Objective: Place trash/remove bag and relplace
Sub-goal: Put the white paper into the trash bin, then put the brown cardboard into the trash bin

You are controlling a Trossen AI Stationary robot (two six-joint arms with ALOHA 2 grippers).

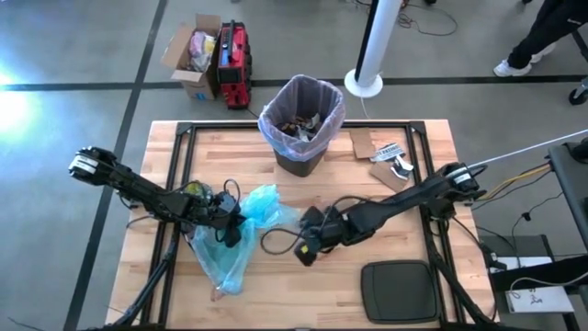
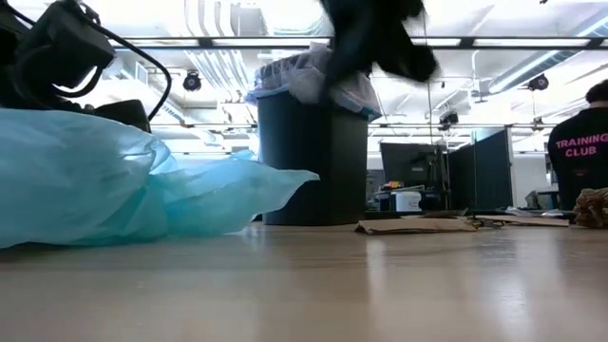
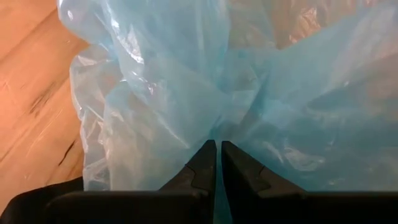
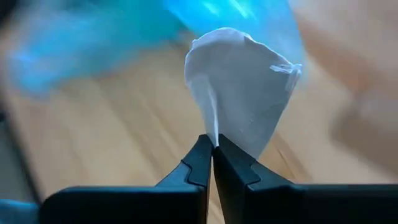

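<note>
High view: I see one wood counter [image 1: 386,248], one bin [image 1: 301,124]; left pincer [image 3: 217,152] grips blue bag [image 3: 186,74], right pincer [image 4: 213,146] clamps white paper [image 4: 239,81].

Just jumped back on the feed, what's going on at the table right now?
The right gripper is shut on a white paper scrap, near the table's middle. The left gripper is shut on the light blue plastic bag, which lies spread on the wood. The lined bin stands at the far edge, already holding some trash, with cardboard pieces lying beside it.
</note>
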